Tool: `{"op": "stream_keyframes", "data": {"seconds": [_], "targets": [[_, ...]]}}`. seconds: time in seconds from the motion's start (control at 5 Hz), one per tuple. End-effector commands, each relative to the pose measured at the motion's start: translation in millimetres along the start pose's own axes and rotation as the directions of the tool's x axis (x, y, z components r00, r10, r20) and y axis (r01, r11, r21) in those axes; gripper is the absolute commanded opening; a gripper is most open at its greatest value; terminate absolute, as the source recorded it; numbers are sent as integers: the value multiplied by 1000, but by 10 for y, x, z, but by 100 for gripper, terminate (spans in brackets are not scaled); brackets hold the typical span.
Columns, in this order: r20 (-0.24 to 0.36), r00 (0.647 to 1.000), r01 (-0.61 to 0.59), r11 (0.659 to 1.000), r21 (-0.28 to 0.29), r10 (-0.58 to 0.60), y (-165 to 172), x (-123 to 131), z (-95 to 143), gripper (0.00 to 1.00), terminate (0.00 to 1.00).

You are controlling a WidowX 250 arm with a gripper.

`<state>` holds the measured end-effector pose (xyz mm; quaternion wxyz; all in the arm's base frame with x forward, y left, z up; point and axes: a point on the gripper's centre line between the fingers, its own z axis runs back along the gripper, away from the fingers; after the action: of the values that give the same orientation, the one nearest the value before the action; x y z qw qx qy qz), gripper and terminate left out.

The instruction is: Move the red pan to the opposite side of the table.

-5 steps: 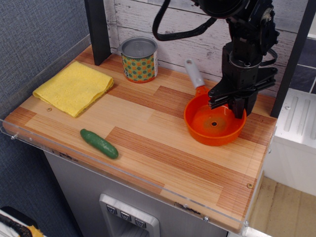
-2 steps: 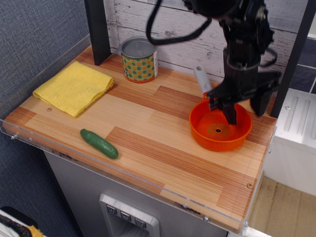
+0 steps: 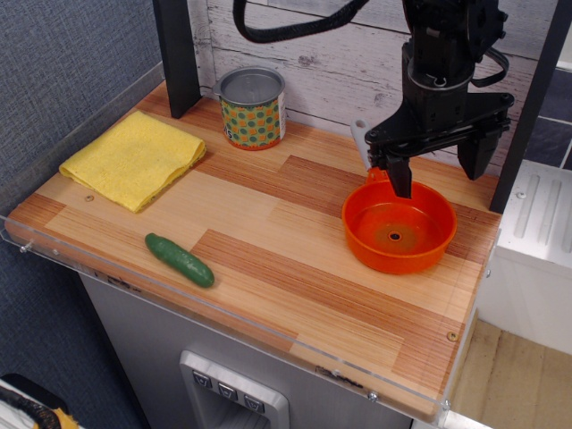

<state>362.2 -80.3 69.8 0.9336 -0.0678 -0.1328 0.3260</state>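
Note:
The red pan (image 3: 399, 228) is a small round orange-red toy pan with a hole in its middle. It rests flat on the right end of the striped wooden table (image 3: 268, 259). Its light grey handle (image 3: 360, 138) points toward the back wall and is partly hidden by the gripper. My black gripper (image 3: 436, 174) hangs just above the pan's far rim. It is open, with one finger over the rim near the handle and the other out past the right side. It holds nothing.
A patterned tin can (image 3: 253, 107) stands at the back centre. A folded yellow cloth (image 3: 134, 157) lies at the left end. A green cucumber (image 3: 180, 259) lies near the front left edge. A clear acrylic rim (image 3: 232, 332) runs along the front.
The gripper has opened, let go of the pan and risen above it. The pan shifted slightly right and now rests on the table.

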Motion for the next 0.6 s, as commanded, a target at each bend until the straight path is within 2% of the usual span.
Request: {"op": "stream_keyframes", "data": {"seconds": [0.0,0.2,0.4], "targets": [[-17,961,276,961,33,-276,228,372,279,100,0],[-63,940,339,939,58,-336,432,431,340,100,0],[-56,933,357,934,29,-355,660,465,439,100,0]]}}
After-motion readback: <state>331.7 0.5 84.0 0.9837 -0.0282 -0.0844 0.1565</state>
